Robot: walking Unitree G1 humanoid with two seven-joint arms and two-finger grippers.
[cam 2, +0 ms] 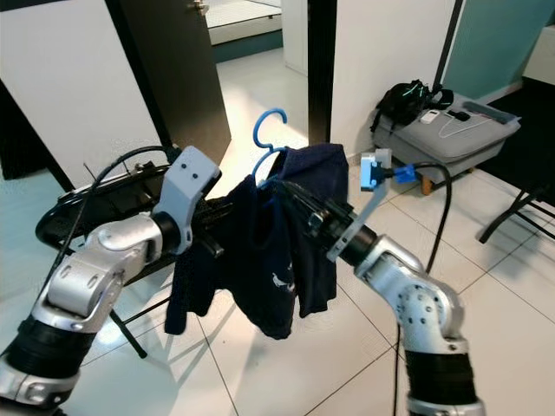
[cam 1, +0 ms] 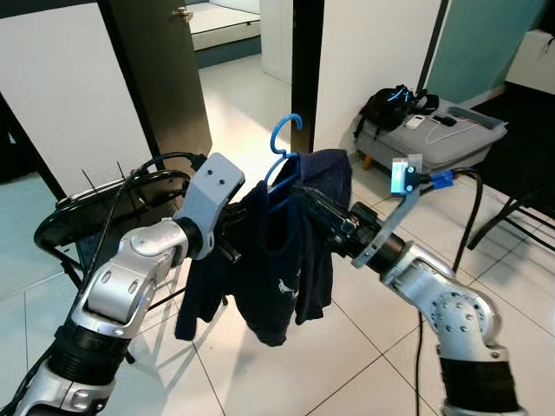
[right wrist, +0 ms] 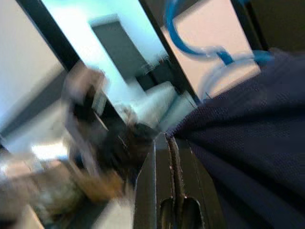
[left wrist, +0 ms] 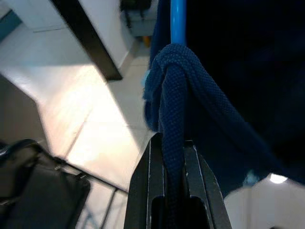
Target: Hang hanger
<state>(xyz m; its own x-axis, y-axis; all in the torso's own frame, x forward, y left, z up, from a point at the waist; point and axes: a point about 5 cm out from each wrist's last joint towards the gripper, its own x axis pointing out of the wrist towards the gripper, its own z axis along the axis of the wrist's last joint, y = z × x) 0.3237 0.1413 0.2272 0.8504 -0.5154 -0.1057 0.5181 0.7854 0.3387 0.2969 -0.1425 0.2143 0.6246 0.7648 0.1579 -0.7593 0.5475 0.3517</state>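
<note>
A blue plastic hanger carries a dark navy shirt, held up in the air between my two arms, its hook pointing up. In the left wrist view my left gripper is shut on a bunched fold of the shirt, just below the hanger's blue bar. My right gripper comes in from the right at the shirt's shoulder. In its blurred wrist view the fingers lie pressed together at the edge of the cloth.
A black chair with a curved back stands at my left. A dark door and a black post rise behind the hanger. A grey ottoman with a black bag lies at the right, near dark furniture legs. White tiled floor lies below.
</note>
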